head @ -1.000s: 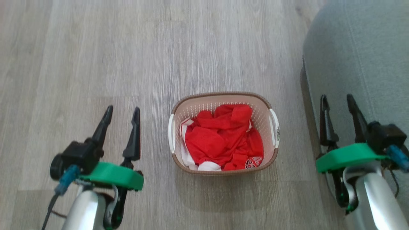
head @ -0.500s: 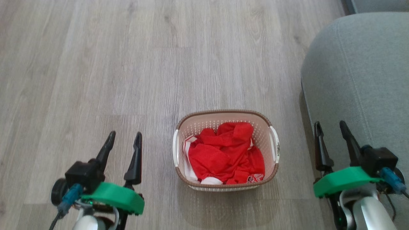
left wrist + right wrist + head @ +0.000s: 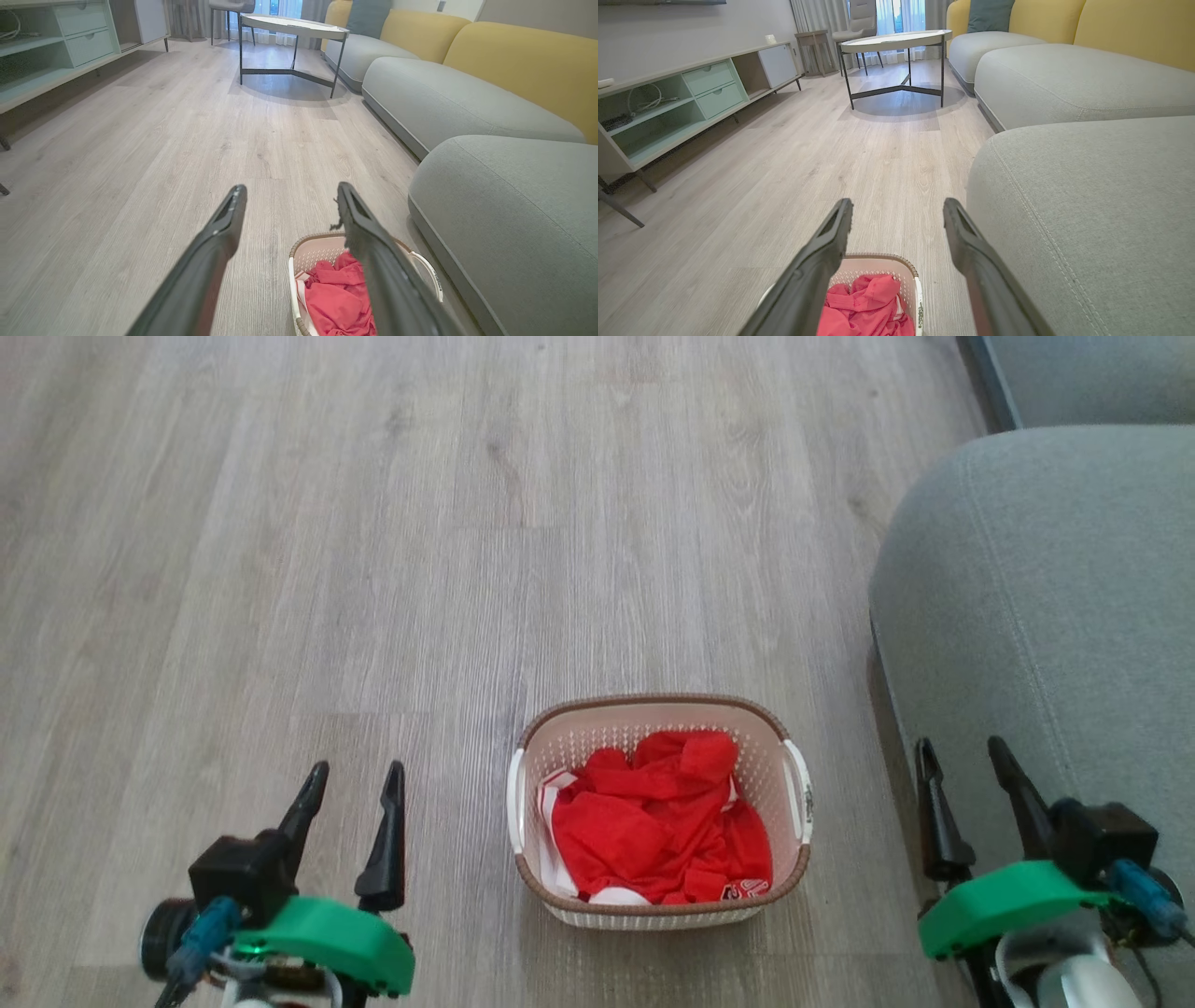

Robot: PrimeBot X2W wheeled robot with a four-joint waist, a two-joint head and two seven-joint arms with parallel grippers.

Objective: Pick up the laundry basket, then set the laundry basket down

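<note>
Since a second ago the whole head view has slid, so the camera has moved; the basket (image 3: 644, 702) and both grippers sit lower in that picture but keep the same layout relative to each other.

Left gripper (image 3: 358, 770) is at the near left, fingers pointing away along the floor (image 3: 373, 569) and spread well apart, with nothing between them. Its green collar (image 3: 327, 938) sits behind the fingers, above a sliver of pale forearm at the bottom edge. Right gripper (image 3: 959, 747) mirrors it at the near right, fingers likewise spread and empty, pointing far, its outer finger seen against the sofa (image 3: 1055, 597). Neither touches the basket.

Between the two, about midway, the basket stands upright on the floor, well apart from both. Its brown rim is level, and a white handle (image 3: 515, 798) shows on each short side. Crumpled red clothes (image 3: 653, 821) with some white trim fill it below the rim.

To the right, the grey sofa runs far along the floor, near the basket but not touching it. In the left wrist view a round table (image 3: 294, 23) stands far off, and the right wrist view shows a low cabinet (image 3: 682, 102) along the far left wall.
</note>
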